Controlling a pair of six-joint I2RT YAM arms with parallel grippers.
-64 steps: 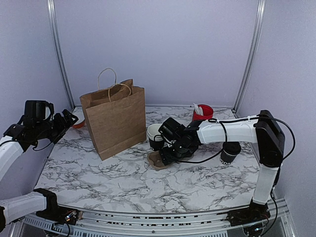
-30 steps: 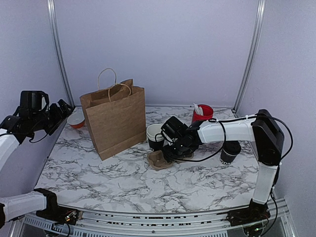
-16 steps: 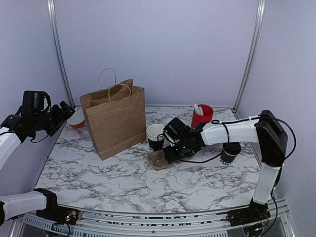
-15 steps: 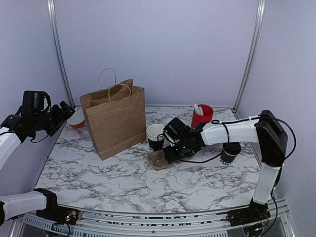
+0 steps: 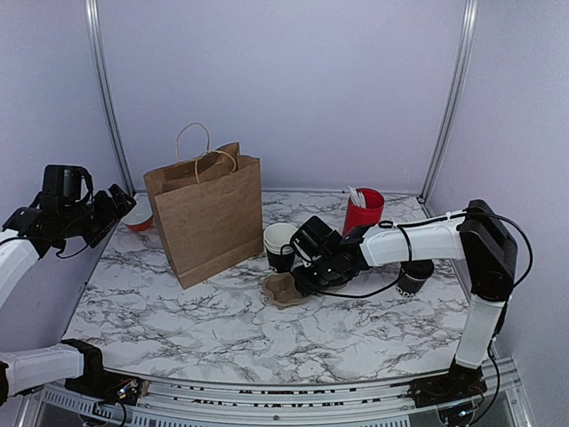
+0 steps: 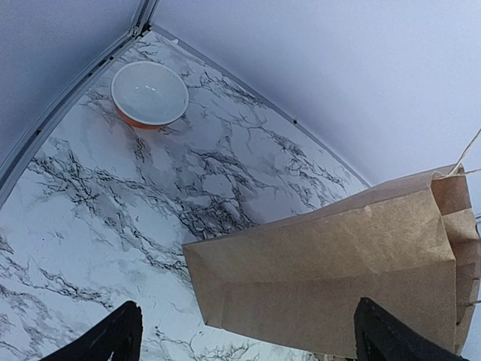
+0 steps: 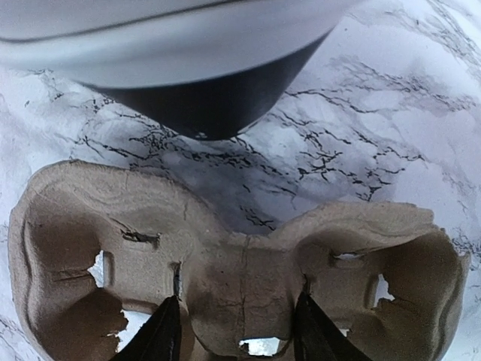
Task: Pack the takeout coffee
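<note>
- Left fingers [image 5: 110,212]: raised above the left edge of the surface [image 5: 204,320], spread wide and released, grasping nothing.
- From the left wrist: both tips dark at the bottom corners, well apart, looking down at the bag and bowl.
- Right fingers [image 5: 300,277]: low at mid-surface, reaching in from the right to the right side of the carrier [image 5: 280,290].
- From the right wrist: one tip on each side of the carrier's middle bridge, close against the pulp. Cannot tell whether clenched on it or only set astride it.
- Carrier: brown moulded pulp, flat on the marble, a pocket to either side of the bridge.
- Cup [image 5: 279,240]: black, covered with a white lid, upright just beyond the carrier and apart from it, right of the bag.
- Second cup [image 5: 414,277]: black with a white mark and a dark top, upright at the right, partly hidden behind the right forearm, well apart from the carrier.
- Bag [image 5: 206,218]: brown paper, upright at far left-centre, mouth open, handles up.
- Bowl [image 6: 149,93]: orange outside, white inside, in the far left corner, left of the bag.
- Red cup [image 5: 364,209]: far right, white utensils sticking out of it.
</note>
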